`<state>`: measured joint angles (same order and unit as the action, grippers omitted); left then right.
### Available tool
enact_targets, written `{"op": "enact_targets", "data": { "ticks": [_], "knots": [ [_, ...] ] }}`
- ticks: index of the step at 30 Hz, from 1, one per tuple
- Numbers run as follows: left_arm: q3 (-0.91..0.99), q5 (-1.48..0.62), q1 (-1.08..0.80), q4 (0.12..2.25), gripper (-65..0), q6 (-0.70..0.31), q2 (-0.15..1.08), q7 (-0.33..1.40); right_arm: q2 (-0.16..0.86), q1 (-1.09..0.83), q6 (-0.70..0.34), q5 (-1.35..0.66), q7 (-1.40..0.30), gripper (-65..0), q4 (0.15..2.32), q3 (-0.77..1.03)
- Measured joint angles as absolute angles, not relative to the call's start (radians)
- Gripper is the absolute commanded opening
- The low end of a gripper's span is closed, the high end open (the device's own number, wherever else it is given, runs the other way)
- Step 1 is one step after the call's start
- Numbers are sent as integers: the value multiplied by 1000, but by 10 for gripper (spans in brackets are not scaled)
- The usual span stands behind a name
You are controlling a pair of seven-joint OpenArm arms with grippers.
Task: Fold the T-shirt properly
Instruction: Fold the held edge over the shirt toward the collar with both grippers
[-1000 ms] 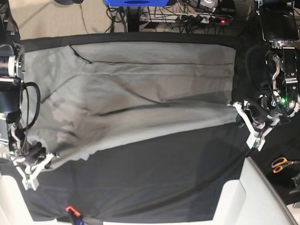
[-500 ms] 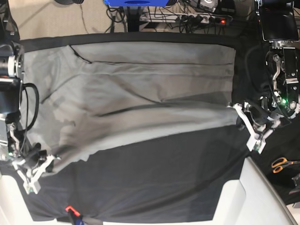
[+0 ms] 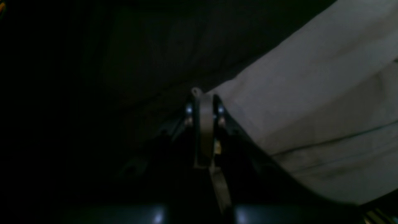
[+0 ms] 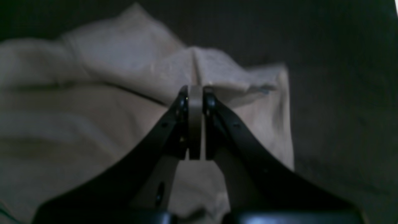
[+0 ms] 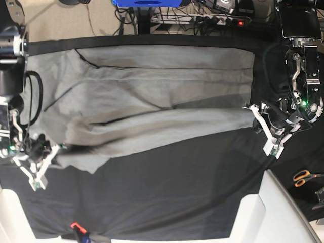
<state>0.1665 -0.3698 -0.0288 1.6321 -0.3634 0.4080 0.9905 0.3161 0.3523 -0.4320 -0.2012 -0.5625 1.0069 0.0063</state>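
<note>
From my remote seat, nearest to me on the desk lies the bare black table cover (image 5: 167,197). Above it, the right gripper (image 5: 36,167) has its jaws clamped on one near corner of the grey T-shirt (image 5: 152,96), and the left gripper (image 5: 263,126) has its jaws clamped on the other near corner. The near edge is lifted between them, while the rest of the shirt lies spread toward the far side of the desk. I judge that I am in the lengthwise fold: next both arms should carry this edge together over the far part, keeping it taut. Orange-handled scissors (image 5: 304,177) lie off the desk. I can read no label or writing.
</note>
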Motion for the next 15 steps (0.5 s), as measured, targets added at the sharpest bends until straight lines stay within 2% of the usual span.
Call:
{"op": "enact_targets", "data": {
  "ticks": [15],
  "knots": [
    [119, -369, -126, 1681, -650, -365, 413, 988, 334, 147, -428, -206, -665, -650, 1223, 136]
  ]
}}
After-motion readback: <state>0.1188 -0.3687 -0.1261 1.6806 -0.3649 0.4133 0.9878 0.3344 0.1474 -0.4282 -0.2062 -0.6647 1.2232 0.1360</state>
